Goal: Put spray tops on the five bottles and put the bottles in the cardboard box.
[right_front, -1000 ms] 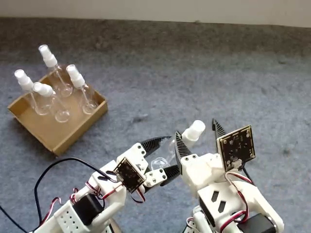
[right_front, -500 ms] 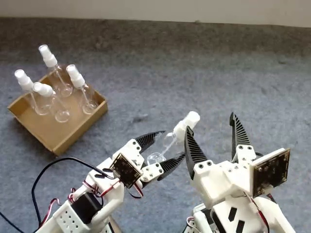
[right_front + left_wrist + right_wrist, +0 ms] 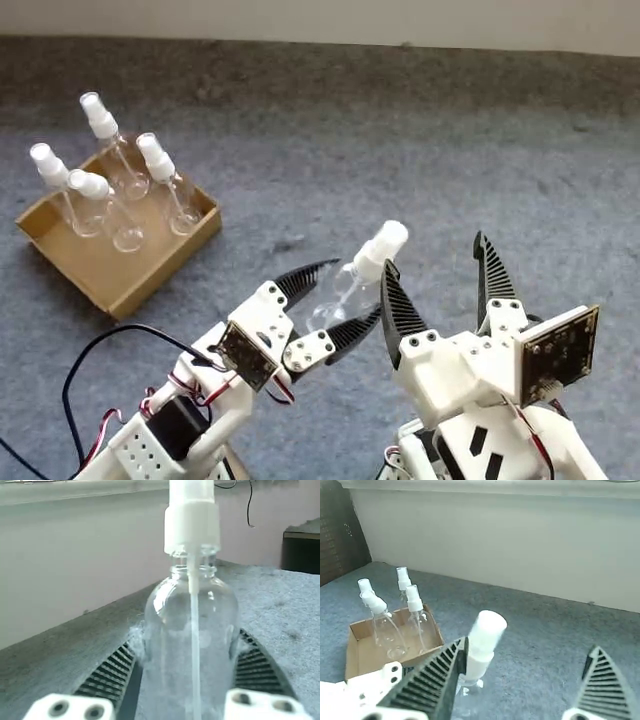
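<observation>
A clear glass bottle (image 3: 343, 290) with a white spray top (image 3: 383, 243) on its neck is tilted above the carpet. My left gripper (image 3: 333, 307) is shut on the bottle's lower body, its black ribbed fingers (image 3: 109, 676) on either side of the glass (image 3: 190, 635). The spray top (image 3: 192, 520) sits straight on the neck. Close beside it, my right gripper (image 3: 433, 255) stands open, holding nothing. One of its fingers (image 3: 432, 682) is next to the spray top (image 3: 485, 639). At the far left, the cardboard box (image 3: 160, 275) holds several capped bottles (image 3: 125, 180).
Grey carpet covers the whole table surface, with open room between the box and the arms and at the right. A pale wall runs along the far edge. The box (image 3: 353, 645) and its bottles (image 3: 395, 625) lie beyond the held bottle.
My right gripper has risen, still open and empty. My left gripper has raised the capped bottle slightly.
</observation>
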Controlling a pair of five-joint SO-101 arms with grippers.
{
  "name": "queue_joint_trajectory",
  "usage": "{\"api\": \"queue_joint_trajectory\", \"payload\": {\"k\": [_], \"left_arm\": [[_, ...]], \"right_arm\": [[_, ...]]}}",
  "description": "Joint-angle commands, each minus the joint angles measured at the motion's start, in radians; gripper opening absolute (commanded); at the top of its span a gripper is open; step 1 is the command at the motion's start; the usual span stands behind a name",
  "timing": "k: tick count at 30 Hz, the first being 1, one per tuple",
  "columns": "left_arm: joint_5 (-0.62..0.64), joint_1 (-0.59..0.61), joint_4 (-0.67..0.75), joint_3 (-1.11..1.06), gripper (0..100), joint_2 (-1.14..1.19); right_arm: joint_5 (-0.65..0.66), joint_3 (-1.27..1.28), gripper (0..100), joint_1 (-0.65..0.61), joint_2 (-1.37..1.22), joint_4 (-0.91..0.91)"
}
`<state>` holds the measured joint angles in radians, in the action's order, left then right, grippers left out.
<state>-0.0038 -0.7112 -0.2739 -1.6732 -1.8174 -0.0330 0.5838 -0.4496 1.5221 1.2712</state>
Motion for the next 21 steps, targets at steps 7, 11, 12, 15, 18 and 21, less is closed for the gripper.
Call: {"api": "queue_joint_trajectory", "payload": {"k": [7, 11, 12, 15, 18, 21], "left_arm": [[0.008, 0.15, 0.052, -0.01, 12, -0.008], [0.005, 0.15, 0.107, 0.001, 12, -0.008], [0.005, 0.15, 0.115, 0.007, 12, -0.008], [0.005, 0.151, 0.115, 0.033, 12, -0.008], [0.009, 0.199, 0.115, 0.07, 12, -0.005], [0.009, 0.268, 0.114, 0.091, 12, -0.005]], "right_arm": [[0.005, 0.015, 7.0, 0.2, -0.001, -0.03], [0.005, 0.079, 6.3, 0.194, -0.001, -0.033], [0.005, 0.113, 6.3, 0.194, -0.001, -0.038], [0.011, 0.209, 6.3, 0.194, -0.001, -0.038], [0.012, 0.291, 6.3, 0.194, -0.001, -0.076], [0.012, 0.386, 6.3, 0.194, -0.001, -0.163]]}}
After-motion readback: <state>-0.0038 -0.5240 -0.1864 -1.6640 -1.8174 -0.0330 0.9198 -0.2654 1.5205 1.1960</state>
